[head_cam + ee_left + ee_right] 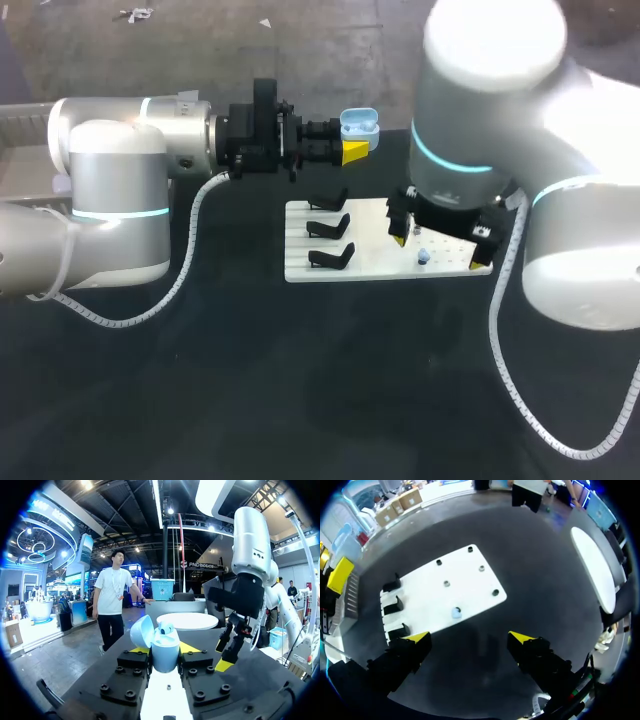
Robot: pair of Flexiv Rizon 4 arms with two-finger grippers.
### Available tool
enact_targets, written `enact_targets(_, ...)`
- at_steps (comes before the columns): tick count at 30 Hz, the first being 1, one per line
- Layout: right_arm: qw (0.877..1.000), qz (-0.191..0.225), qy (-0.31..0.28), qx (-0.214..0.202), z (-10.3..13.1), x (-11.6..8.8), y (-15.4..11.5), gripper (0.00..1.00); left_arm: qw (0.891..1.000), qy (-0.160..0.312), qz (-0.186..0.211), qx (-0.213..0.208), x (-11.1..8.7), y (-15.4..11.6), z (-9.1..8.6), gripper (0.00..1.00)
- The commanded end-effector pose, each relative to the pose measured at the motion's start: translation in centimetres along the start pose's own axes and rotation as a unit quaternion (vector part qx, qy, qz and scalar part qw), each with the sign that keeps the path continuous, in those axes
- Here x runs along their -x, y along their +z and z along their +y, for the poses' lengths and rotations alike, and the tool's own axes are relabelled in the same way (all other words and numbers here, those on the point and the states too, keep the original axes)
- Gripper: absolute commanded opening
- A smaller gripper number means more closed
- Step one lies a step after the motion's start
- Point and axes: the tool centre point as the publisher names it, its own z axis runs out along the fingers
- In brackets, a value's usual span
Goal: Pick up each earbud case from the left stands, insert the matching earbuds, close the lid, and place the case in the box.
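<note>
Between the left jaws, clamped from both sides, stands the light blue earbud case (165, 652), upright with its lid (141, 631) swung open. The left arm (130, 140) holds it up off the bench (300, 400), just beyond the far edge of the white board (370, 268). One earbud appears to sit in the case's top, though the second socket is too small to read. Above the board hang the right jaws, spread wide and empty, pointing down. Just ahead of them a single small blue earbud (456, 612) lies on the board among its pegs (447, 583). At the board's left side the three black stands (331, 227) carry no case. I judge the step in hand to be insertion: fetching this last loose earbud for the held case. The next move calls for the right jaws to centre over the earbud, drop, and pinch it narrowly without knocking it off its spot. They must then carry it across to the open case and seat it squarely before the lid is shut. I cannot make out the box for certain.
</note>
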Motion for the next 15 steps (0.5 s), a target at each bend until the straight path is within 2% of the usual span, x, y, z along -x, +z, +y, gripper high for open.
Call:
enact_targets(1,1.000,-0.001,0.016,0.000,0.92,-0.04,2.40,1.00,1.000,0.002,-0.002,0.004,-0.08,0.02,-0.21,0.00)
enact_targets(15,1.000,-0.004,0.014,0.000,1.14,0.05,2.78,1.00,1.000,0.002,-0.002,0.004,-0.08,0.02,-0.21,0.00)
